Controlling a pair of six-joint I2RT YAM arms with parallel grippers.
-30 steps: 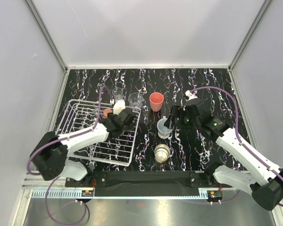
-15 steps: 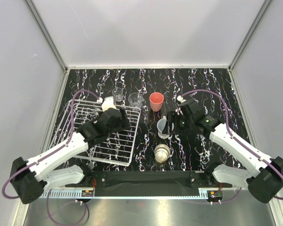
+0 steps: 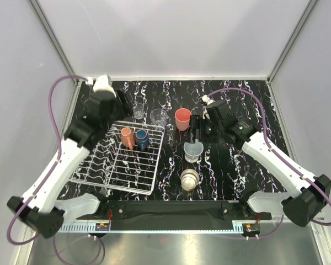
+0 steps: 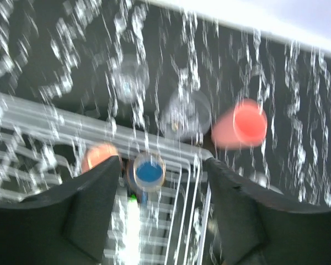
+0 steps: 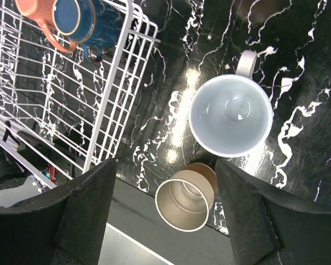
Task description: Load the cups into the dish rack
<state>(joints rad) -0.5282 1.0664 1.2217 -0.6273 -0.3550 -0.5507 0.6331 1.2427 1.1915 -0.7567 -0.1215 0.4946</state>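
The white dish rack (image 3: 99,165) lies at the left. A salmon mug (image 3: 126,137) and a dark blue cup (image 3: 142,138) lie in its far right corner. Two clear glasses (image 3: 138,109) (image 3: 159,117) and a coral-red tumbler (image 3: 182,118) stand on the table behind the rack. A pale blue-white mug (image 3: 192,150) and a beige cup (image 3: 190,179) stand right of the rack. My left gripper (image 3: 120,105) is open and empty, raised over the rack's far edge. My right gripper (image 3: 197,130) is open and empty, above the pale mug (image 5: 230,115) and beige cup (image 5: 185,203).
The table is black marble with white veins. Grey walls close in on three sides. A black bar (image 3: 171,208) runs along the near edge just in front of the beige cup. The left wrist view is blurred; it shows the blue cup (image 4: 148,171) and tumbler (image 4: 244,124).
My left arm has lifted off the rack and swung to the far left, leaving the salmon mug and dark blue cup in the rack. My right gripper has shifted slightly left, over the pale mug.
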